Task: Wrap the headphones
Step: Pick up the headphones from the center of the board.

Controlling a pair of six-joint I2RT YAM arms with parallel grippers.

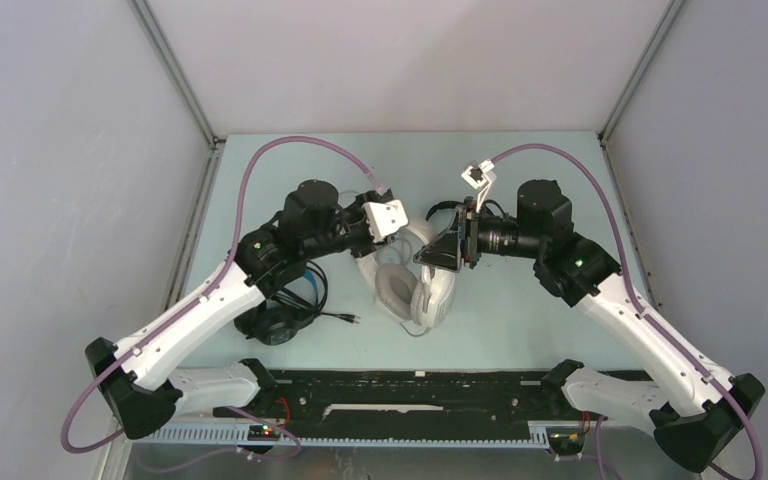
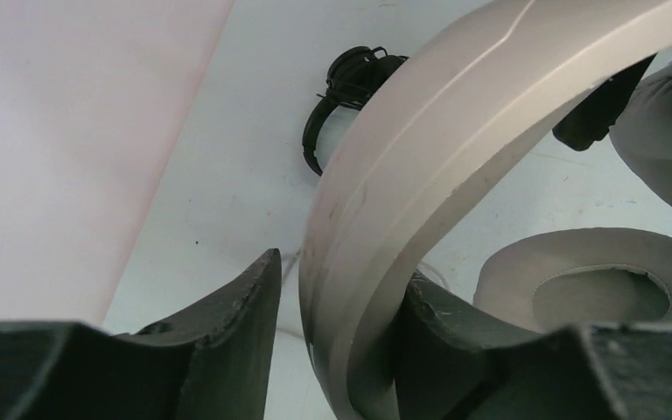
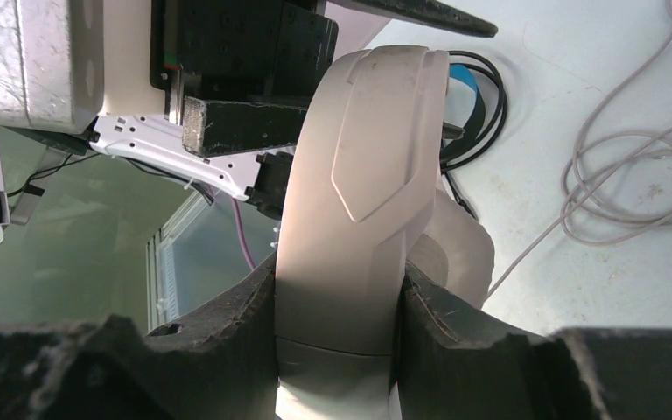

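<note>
Standing between the two claws, the white headphones (image 1: 412,290) are lifted by their headband (image 3: 359,175), near the middle of the surface (image 1: 520,330). The band passes through both claws at once. Seen from the left claw (image 2: 339,276), its long axis rises out of the fingers and bends over to the right, with one ear cup (image 2: 595,280) low on the right side. Seen from the right claw (image 3: 337,276), the band goes almost straight up.

The right claw is clamped on the band, and both its fingers press on it. The left claw is about half closed around the same band: its right finger touches the band, while its left finger stands apart from it with a visible gap. So I judge this grip is not complete.

The grey cable (image 3: 621,175) lies in loose loops on the surface, to the left of the right claw and well apart from it. It is not wound on anything. I think the coming move depends on this, because the cable must be brought to the band. The right claw seems nearer, but it is occupied.

By count: three pairs of headphones, namely the white pair, the black pair with blue band (image 1: 282,318) under the left arm, and the small black pair (image 2: 346,87) beyond the left claw; two claws; one loose grey cable.
</note>
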